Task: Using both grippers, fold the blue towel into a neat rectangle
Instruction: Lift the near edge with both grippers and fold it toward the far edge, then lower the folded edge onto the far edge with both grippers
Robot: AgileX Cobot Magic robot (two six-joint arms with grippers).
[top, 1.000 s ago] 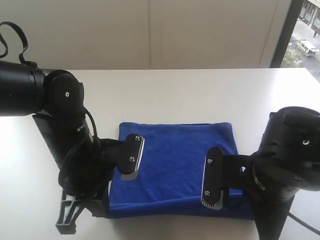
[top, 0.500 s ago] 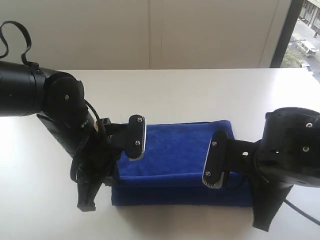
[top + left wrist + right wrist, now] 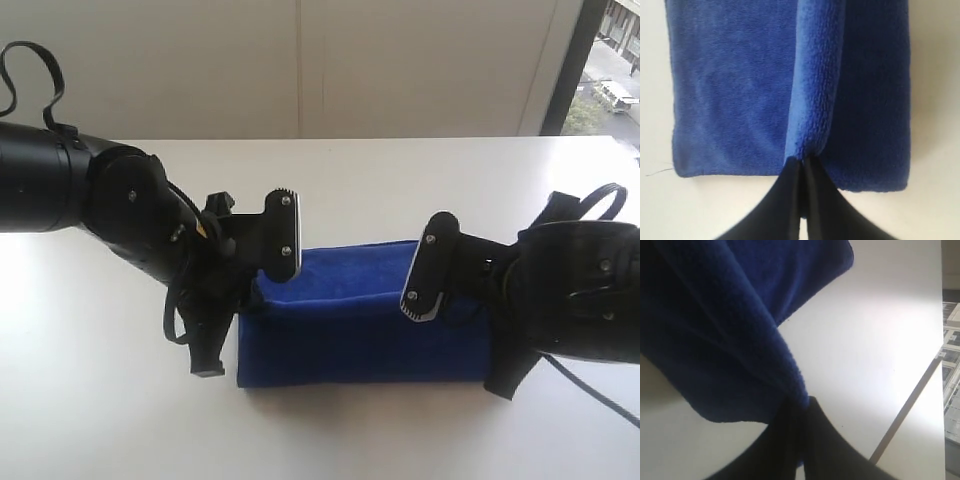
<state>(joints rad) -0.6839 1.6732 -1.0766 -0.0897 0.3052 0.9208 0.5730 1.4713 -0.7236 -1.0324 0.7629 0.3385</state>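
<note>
The blue towel lies across the middle of the white table, with its near edge lifted and carried over toward the far edge. My left gripper is shut on the towel's lifted edge at the left end; in the exterior view it sits at the towel's left. My right gripper is shut on the same edge at the right end, the towel hanging from it above the table. In the exterior view the right gripper's tips are hidden behind its arm.
The white table stretches behind the towel. A window frame stands at the far right. The left arm's bulk and the right arm's bulk flank the towel.
Both grippers have risen and moved toward the far side, carrying the towel's near edge over the rest. The towel's visible footprint has become shorter front to back.
</note>
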